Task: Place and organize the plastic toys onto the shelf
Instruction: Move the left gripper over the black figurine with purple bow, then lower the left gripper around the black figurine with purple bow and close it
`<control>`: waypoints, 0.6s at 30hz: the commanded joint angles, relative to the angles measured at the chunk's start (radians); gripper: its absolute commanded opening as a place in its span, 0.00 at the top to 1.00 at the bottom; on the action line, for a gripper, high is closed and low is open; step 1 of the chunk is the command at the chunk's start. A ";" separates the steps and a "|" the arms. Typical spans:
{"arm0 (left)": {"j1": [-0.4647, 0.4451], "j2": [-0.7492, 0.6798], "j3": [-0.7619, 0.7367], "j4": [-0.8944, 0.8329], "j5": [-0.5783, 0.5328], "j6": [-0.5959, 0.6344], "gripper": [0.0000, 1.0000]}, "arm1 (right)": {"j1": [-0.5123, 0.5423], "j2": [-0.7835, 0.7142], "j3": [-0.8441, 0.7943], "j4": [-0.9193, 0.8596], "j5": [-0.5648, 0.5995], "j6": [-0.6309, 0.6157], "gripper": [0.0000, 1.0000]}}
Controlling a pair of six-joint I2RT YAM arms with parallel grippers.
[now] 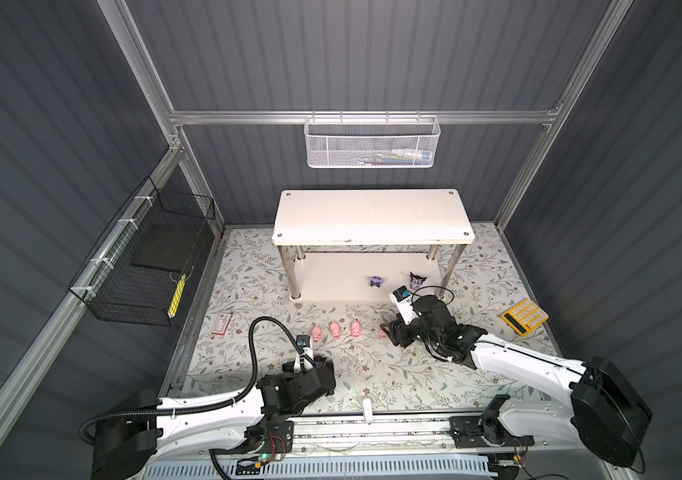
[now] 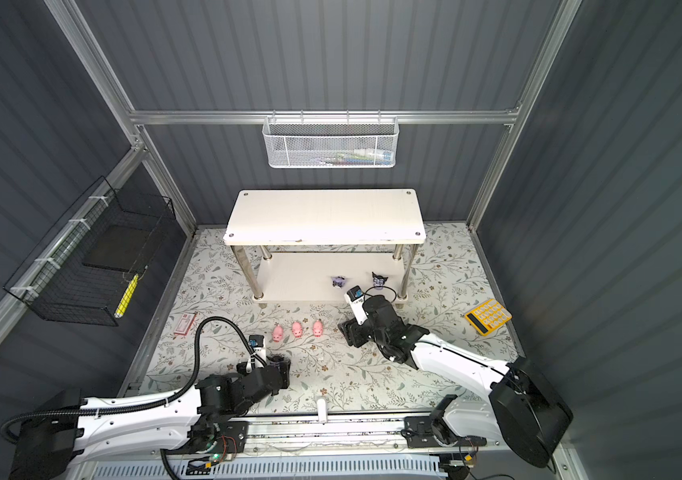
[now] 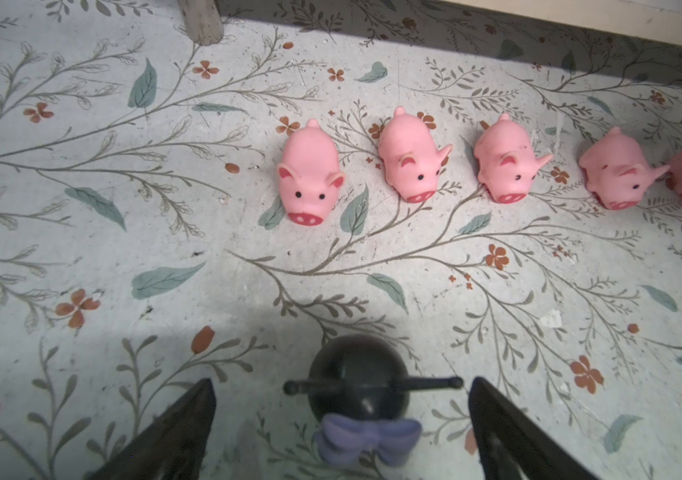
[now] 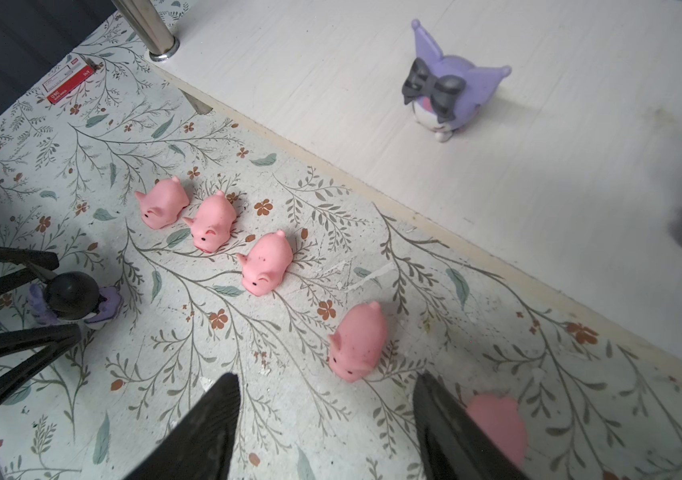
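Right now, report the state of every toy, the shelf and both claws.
Shelf, upright, top board without toys.
Pink pigs, all five in a row on the mat.
Black eared figure, upright on the mat, untouched.
Other two eared figures, on the shelf's lower board.
Left claw, open, straddling the black eared figure.
Right claw, open, empty, at the pig row's right end.
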 commanded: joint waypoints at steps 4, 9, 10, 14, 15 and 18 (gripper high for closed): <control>-0.008 0.019 -0.019 0.023 0.001 -0.004 0.10 | -0.004 0.011 -0.015 0.016 -0.007 0.007 0.32; -0.007 0.037 -0.019 0.038 0.006 0.002 0.13 | -0.006 0.012 -0.016 0.018 -0.008 0.008 0.32; -0.008 0.039 -0.019 0.041 0.006 0.004 0.13 | -0.006 0.013 -0.015 0.018 -0.007 0.007 0.32; -0.008 0.044 -0.020 0.046 0.006 0.002 0.20 | -0.006 0.013 -0.015 0.018 -0.005 0.008 0.32; -0.008 0.042 -0.020 0.047 0.006 0.001 0.21 | -0.007 0.013 -0.015 0.018 -0.005 0.007 0.32; -0.008 0.037 -0.024 0.048 0.004 0.002 0.24 | -0.007 0.016 -0.013 0.018 -0.004 0.009 0.32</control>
